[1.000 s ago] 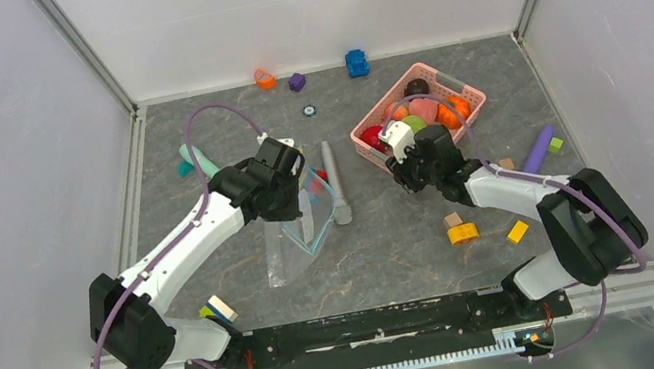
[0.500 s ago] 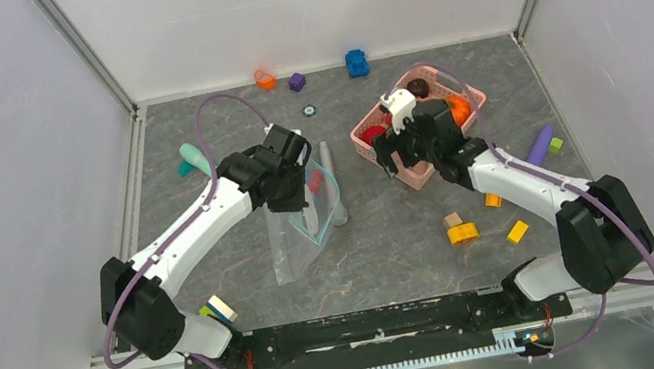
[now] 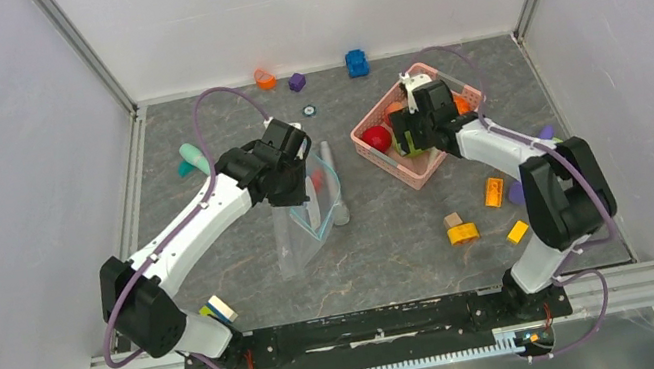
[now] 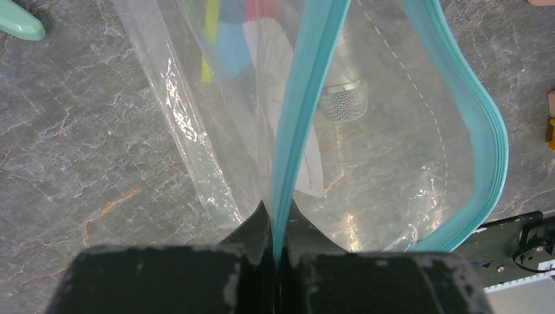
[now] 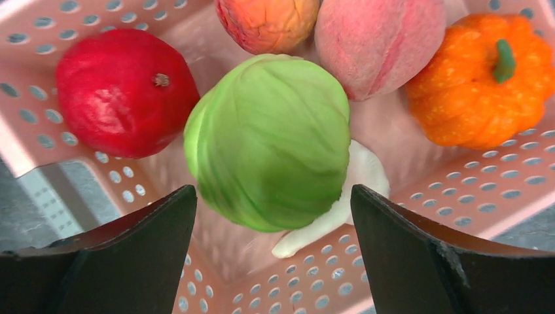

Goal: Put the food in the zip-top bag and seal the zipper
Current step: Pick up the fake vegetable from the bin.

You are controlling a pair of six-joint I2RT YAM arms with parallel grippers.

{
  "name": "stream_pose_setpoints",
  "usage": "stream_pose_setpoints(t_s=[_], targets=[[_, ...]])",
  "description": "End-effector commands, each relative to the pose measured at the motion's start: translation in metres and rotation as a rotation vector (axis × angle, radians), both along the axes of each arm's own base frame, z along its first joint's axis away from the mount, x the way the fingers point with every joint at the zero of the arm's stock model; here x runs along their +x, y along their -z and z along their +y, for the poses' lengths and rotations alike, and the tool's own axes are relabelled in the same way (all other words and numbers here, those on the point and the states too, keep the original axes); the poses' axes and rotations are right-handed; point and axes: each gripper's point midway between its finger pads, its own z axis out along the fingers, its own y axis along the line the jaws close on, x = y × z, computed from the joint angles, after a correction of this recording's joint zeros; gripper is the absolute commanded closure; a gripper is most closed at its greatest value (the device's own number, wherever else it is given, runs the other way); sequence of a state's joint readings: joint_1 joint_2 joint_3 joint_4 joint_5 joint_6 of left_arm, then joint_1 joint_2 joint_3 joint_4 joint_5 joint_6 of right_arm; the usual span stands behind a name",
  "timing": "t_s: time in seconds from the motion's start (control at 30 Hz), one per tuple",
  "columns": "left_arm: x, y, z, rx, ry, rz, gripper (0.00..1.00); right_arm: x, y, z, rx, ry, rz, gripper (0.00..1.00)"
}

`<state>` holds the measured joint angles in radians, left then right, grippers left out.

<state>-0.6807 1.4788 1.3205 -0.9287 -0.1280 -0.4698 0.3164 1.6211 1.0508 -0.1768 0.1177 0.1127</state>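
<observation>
Right gripper (image 5: 273, 191) hangs spread wide over the pink basket (image 5: 471, 190), fingers either side of the green ball (image 5: 268, 140). Red fruit (image 5: 124, 91), peach (image 5: 379, 39), pumpkin (image 5: 484, 78) and white piece (image 5: 363, 173) crowd round it. Left gripper (image 4: 278, 258) pinches the teal zipper (image 4: 307, 118) of the clear, crinkly bag (image 4: 196, 144), whose mouth gapes.

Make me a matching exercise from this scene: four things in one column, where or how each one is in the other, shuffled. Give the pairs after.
Things:
1. left gripper
2. right gripper
3. orange pumpkin
4. mint-green stick

Place or state:
A. open, fingers either side of the green ball
B. lying on the table, far from the basket
C. shut on the teal zipper
D. in the pink basket, next to the peach

Pairs: 1-C, 2-A, 3-D, 4-B
</observation>
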Motion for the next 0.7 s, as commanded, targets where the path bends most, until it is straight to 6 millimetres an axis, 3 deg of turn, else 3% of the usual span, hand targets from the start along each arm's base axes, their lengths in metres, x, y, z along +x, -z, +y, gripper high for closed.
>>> stream_pose_setpoints(t_s=[0.0, 0.07, 0.2, 0.3, 0.4, 0.57, 0.67], targets=[[0.003, -0.006, -0.005, -0.039, -0.003, -0.016, 0.98, 0.022, -0.002, 0.001, 0.006, 0.027, -0.018, 0.1], [0.003, -0.006, -0.004, -0.038, -0.002, -0.017, 0.98, 0.024, 0.005, 0.002, 0.002, 0.025, -0.007, 0.19], [0.0, -0.006, -0.002, -0.041, -0.005, -0.025, 0.98, 0.023, 0.004, 0.002, 0.01, 0.03, -0.023, 0.55], [-0.001, -0.007, 0.0, -0.049, -0.007, -0.033, 0.98, 0.021, -0.01, -0.003, 0.008, 0.044, -0.069, 0.8], [-0.003, -0.009, 0.0, -0.06, -0.005, -0.04, 0.98, 0.018, -0.03, -0.005, 0.014, 0.039, -0.131, 0.95], [-0.005, -0.009, 0.0, -0.069, -0.002, -0.041, 0.98, 0.008, -0.066, -0.01, 0.039, 0.03, -0.253, 1.0], [-0.005, -0.009, 0.001, -0.067, -0.006, -0.044, 0.98, 0.0, -0.098, -0.011, 0.064, 0.012, -0.363, 1.0]])
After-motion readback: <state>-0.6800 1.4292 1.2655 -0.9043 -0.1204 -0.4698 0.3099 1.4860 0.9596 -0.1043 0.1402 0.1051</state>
